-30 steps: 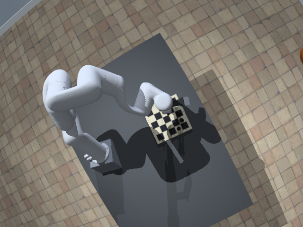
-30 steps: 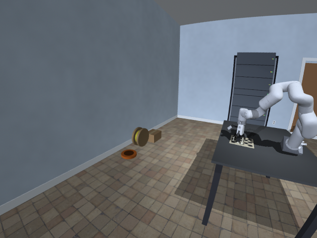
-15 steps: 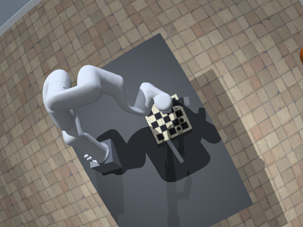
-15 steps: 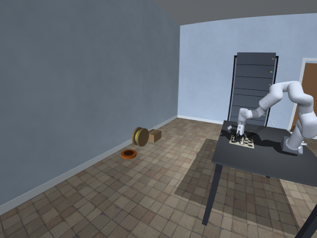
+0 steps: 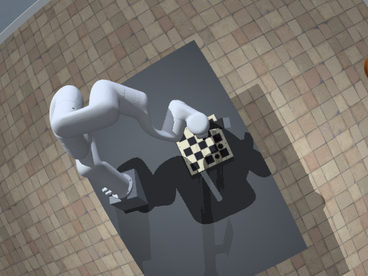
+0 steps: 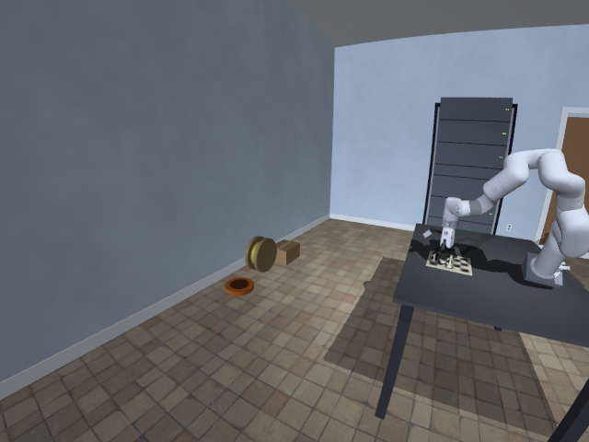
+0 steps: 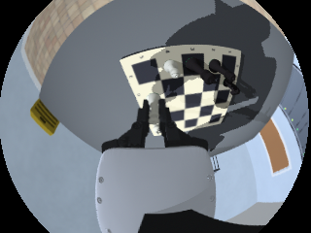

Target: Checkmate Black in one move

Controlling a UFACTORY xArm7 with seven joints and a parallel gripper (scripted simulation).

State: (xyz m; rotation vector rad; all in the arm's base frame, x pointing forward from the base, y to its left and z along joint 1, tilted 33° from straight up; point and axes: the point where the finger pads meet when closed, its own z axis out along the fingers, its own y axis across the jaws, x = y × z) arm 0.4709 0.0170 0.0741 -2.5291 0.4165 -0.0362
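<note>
A small chessboard point(image 5: 183, 144) point(image 6: 464, 268) point(image 7: 140, 73) lies on the dark table point(image 5: 178, 80) point(image 6: 475, 304). My gripper point(image 7: 154, 106) point(image 6: 443, 248) stands low over the board's edge nearest the arm. It is shut on a white chess piece point(image 7: 155, 116), which shows pale between the dark fingers in the wrist view. In the top view the wrist hides the fingers and that piece. A second white piece point(image 7: 170, 69) stands further along the board. Three black pieces point(image 5: 217, 137) point(image 5: 220, 146) point(image 5: 217, 156) point(image 7: 214, 66) stand upright on the far side.
A small grey tag point(image 5: 226, 121) point(image 6: 426, 233) lies on the table beyond the board. The arm's base point(image 5: 130, 192) point(image 6: 542, 274) sits at the table's edge. A dark cabinet point(image 6: 470, 161) stands behind the table. An orange ring point(image 6: 239, 285), a spool point(image 6: 260, 253) and a box point(image 6: 288, 251) are on the floor.
</note>
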